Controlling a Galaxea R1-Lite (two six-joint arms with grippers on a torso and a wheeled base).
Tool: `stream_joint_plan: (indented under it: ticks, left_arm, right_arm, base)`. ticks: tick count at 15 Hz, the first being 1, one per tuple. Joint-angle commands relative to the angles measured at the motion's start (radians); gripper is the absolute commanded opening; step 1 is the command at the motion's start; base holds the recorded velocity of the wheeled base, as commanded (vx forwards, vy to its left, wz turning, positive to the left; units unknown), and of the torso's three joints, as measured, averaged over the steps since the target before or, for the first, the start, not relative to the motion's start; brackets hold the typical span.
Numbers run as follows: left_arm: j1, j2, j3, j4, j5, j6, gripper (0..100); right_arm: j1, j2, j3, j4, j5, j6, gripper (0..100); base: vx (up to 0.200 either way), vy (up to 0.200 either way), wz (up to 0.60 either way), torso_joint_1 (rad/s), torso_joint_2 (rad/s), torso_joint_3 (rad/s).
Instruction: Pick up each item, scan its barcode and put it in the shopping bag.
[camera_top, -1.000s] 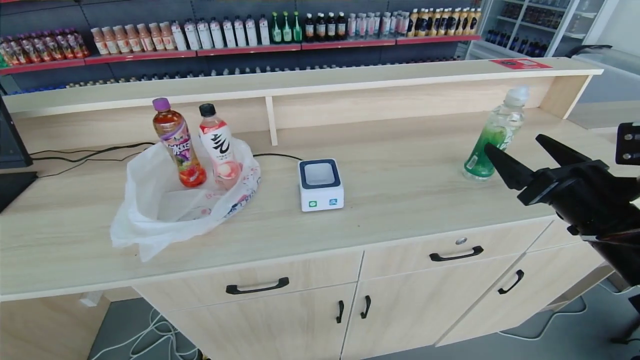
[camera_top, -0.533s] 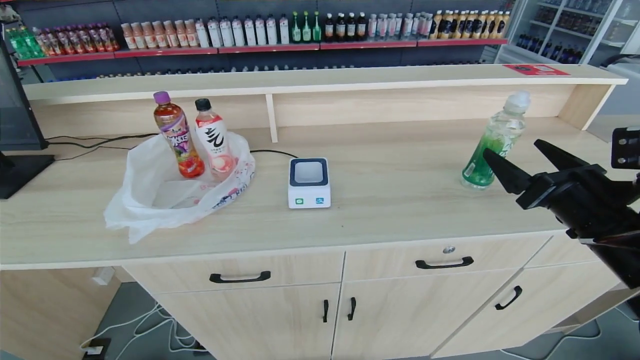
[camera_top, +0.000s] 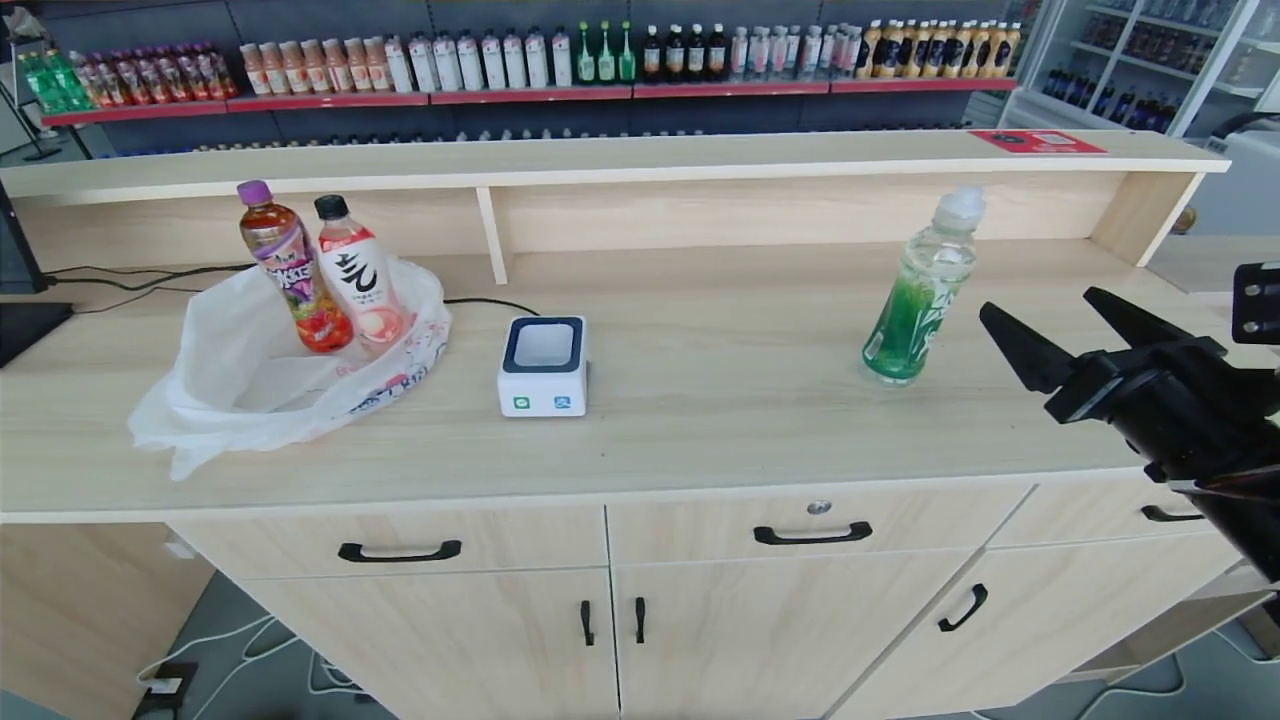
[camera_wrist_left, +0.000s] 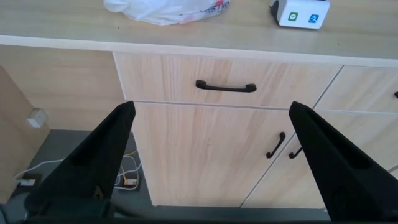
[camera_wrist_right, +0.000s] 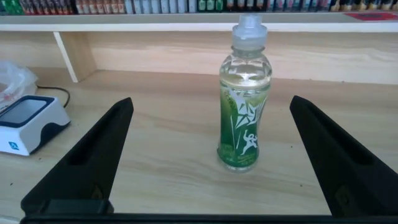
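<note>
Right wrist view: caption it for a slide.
Open right end effector faces the upright green drink bottle on the counter.

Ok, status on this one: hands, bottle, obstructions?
Both open: right hand short of the green bottle, left hand low, facing a drawer. Bottle upright on counter, ungrasped. Nothing between them.

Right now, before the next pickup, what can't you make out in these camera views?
- Barcode of the clear plastic bottle with the green label: head and right wrist views show none; it may face away.
- Base of the black-capped pink bottle: head view, veiled by a fold of the white plastic shopping bag.
- White box scanner: left wrist view, cut by the picture's edge.
- Shelf bottles: head view, labels too small.
</note>
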Motion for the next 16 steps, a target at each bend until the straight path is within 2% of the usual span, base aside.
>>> stream_joint_plan:
  ticks: [1, 3, 11, 16]
  left_arm:
    - [0.0, 0.002, 0.0, 0.0, 0.0, 0.0, 100]
    - [0.0, 0.002, 0.0, 0.0, 0.0, 0.0, 100]
    - [0.0, 0.002, 0.0, 0.0, 0.0, 0.003, 100]
    - [-0.001, 0.002, 0.0, 0.0, 0.0, 0.003, 100]
  right_arm:
    - [0.023, 0.006, 0.039, -0.001, 0.0, -0.004, 100]
    - [0.058, 0.012, 0.09, -0.001, 0.0, -0.004, 100]
    - [0.129, 0.11, 0.035, -0.001, -0.001, -0.004, 100]
    - [0.162, 0.181, -0.007, -0.001, -0.001, -0.002, 100]
  base:
    - [0.0, -0.2, 0.0, 0.007, 0.01, -0.002]
    - [0.1, -0.2, 0.0, 0.002, 0.0, 0.005]
    - [0.2, 0.0, 0.0, -0.002, 0.0, -0.001]
    - [0.0, 0.0, 0.0, 0.0, 0.0, 0.0]
